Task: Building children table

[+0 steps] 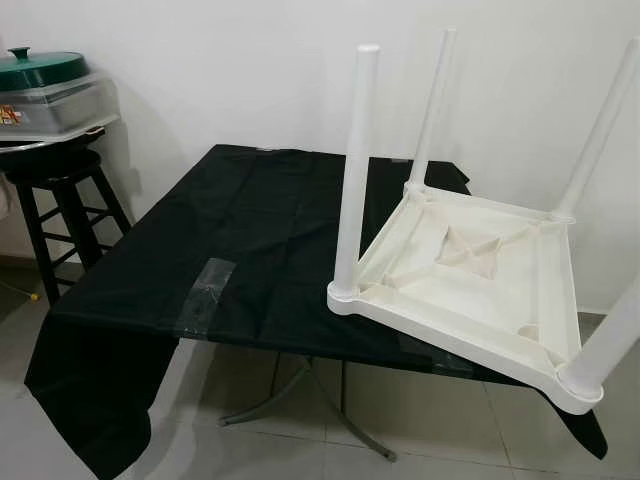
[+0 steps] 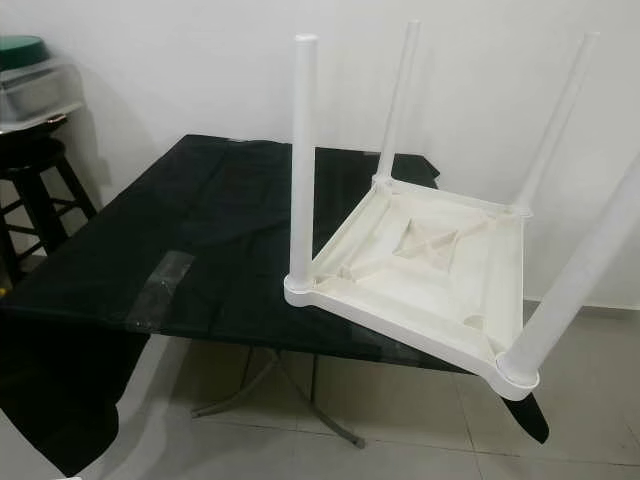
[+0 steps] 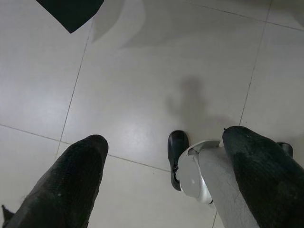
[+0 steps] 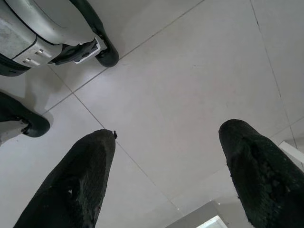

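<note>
White children table (image 1: 470,290) lies legs-up on black-covered table (image 1: 250,250), stool (image 1: 60,190) left; both grippers (image 3: 164,161) (image 4: 166,161) spread, over floor.

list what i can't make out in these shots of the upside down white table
- White children's table: its top face lies against the black cloth, hidden in both eye views.
- Nearest leg: its upper end is cut off by the right edge of the left eye view.
- Stool: partly cut off by the left edge.
- Left gripper and right gripper: open over the floor tiles; their fingertips lie outside both eye views.
</note>
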You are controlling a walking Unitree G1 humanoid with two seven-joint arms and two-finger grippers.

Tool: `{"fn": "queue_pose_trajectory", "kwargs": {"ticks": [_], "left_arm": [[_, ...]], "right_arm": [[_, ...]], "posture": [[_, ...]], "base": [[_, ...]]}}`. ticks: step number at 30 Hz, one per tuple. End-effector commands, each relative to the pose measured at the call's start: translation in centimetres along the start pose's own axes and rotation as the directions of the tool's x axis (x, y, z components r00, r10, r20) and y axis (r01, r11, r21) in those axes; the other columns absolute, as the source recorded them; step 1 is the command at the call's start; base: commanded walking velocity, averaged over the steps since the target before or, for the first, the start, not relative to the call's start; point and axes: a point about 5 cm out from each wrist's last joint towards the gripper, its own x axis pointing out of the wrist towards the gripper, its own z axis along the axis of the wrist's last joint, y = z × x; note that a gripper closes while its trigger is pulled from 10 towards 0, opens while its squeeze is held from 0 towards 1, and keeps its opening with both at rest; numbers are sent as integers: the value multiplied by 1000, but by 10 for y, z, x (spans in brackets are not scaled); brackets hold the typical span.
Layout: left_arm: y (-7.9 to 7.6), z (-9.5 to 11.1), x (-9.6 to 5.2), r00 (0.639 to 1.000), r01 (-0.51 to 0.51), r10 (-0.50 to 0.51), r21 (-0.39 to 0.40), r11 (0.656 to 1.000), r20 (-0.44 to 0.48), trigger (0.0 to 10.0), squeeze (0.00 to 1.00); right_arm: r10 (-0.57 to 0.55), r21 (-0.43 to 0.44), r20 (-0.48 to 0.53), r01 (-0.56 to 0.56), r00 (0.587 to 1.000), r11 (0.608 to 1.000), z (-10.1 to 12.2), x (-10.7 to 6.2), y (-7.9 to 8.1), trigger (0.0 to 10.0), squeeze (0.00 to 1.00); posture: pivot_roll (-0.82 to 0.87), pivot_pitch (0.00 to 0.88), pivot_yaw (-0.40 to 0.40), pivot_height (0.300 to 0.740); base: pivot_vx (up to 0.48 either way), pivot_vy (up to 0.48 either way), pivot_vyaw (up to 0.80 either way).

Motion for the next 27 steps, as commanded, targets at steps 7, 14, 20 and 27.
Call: {"fn": "queue_pose_trajectory", "kwargs": {"ticks": [7, 14, 20, 27], "left_arm": [[3, 2, 0, 1000, -5, 5, 7, 1000, 3, 10000, 0], [1, 2, 0, 1000, -1, 1, 16, 1000, 1, 10000, 0], [17, 14, -1, 987, -149, 146, 50, 988, 61, 10000, 0], [27, 13, -3, 983, -183, 182, 169, 969, 18, 10000, 0]], "right_arm": [[253, -582, 503, 107, 827, 806, 210, -61, 86, 10000, 0], [254, -584, 504, 109, 826, 804, 210, -61, 87, 10000, 0], [257, -588, 504, 109, 825, 802, 210, -62, 88, 10000, 0], [260, -593, 503, 110, 824, 798, 211, -62, 88, 10000, 0]], "posture": [[39, 0, -36, 740], [37, 0, -38, 740], [43, 0, -43, 740], [49, 0, -43, 740]], "base": [[0, 0, 0], [0, 0, 0], [0, 0, 0], [0, 0, 0]]}}
